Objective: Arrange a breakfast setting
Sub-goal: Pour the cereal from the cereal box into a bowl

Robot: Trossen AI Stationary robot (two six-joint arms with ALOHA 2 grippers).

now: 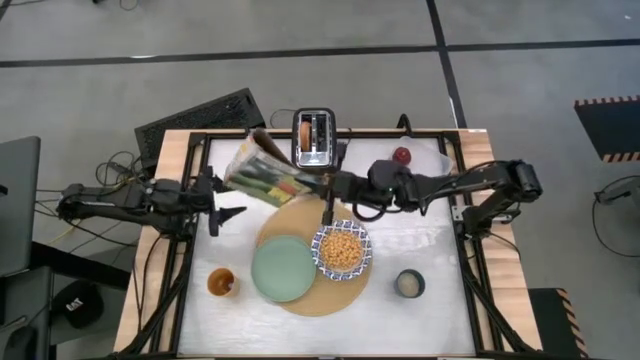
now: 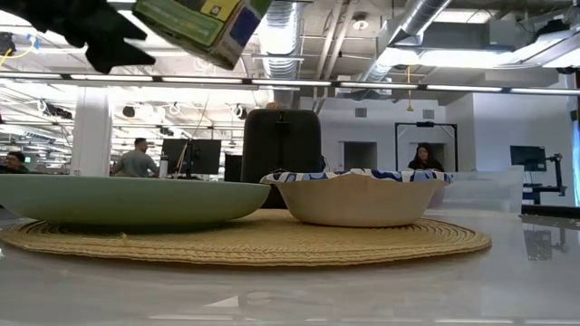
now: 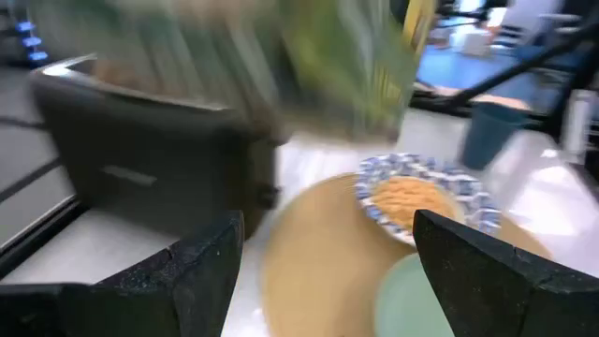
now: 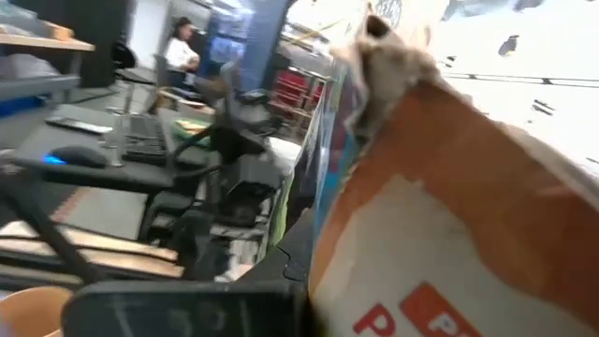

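Note:
The round tan mat (image 1: 325,292) carries the pale green plate (image 1: 283,268) and the blue-and-white bowl (image 1: 342,250), which holds cereal. The orange-drink glass (image 1: 221,282) stands left of the mat and the dark mug (image 1: 409,284) right of it. The red apple (image 1: 402,156) lies at the far right. The bagel (image 1: 303,130) sticks up out of the toaster. My right gripper (image 1: 320,186) is shut on the cereal box (image 1: 265,172), above the mat's far edge. My left gripper (image 3: 328,271) is open and empty, left of the box. The spoon does not show. My right gripper holds the cereal box by its end toward the table's right (image 1: 308,186), coming level from the right, along the box. The box is lifted clear and tilted, its torn-open top (image 4: 374,42) pointing away to the far left. The box hides one of the fingers in the wrist view.
The black toaster (image 1: 315,138) stands at the far edge, just behind the box. A keyboard (image 1: 200,118) lies beyond the table's far left corner. Bare white table shows along the near edge (image 1: 330,335). People are in the room behind.

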